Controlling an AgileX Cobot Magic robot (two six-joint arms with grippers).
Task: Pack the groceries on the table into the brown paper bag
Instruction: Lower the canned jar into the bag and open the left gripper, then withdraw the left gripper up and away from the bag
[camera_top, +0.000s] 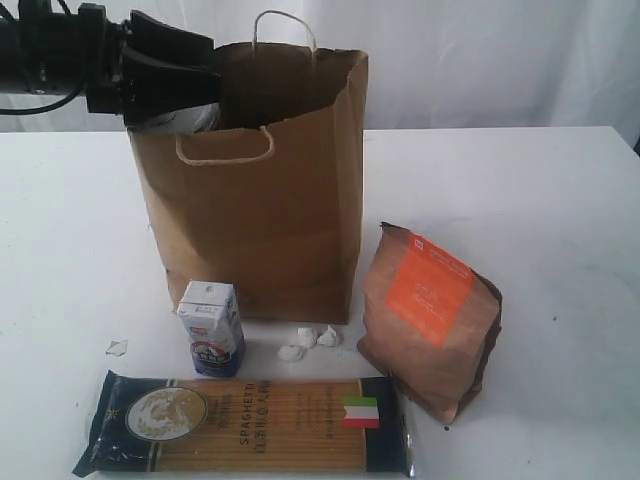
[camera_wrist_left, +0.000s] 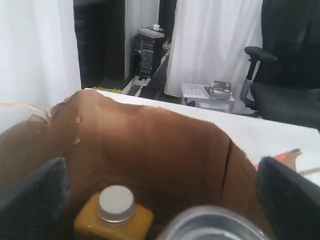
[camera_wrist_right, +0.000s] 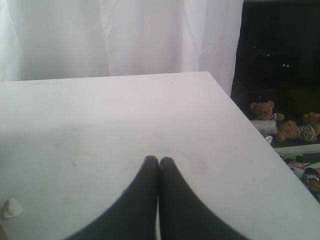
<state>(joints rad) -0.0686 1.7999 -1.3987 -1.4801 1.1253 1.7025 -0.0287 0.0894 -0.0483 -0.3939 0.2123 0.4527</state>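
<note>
Left wrist view: metal can with silver pull-tab lid (camera_wrist_left: 215, 227) sits between the left tool's (camera_wrist_left: 162, 172) wide-spread jaws, in the brown paper bag (camera_wrist_left: 165, 140), small yellow bottle (camera_wrist_left: 115, 212) beneath. It is not grasped. Bagging step, probably; next calls for drawing the left tool back. Right tool (camera_wrist_right: 159, 165) clenched, empty.

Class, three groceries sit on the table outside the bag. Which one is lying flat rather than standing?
The spaghetti pack, lying flat on its broad face. The carton and the orange-labelled pouch both stand upright.
</note>
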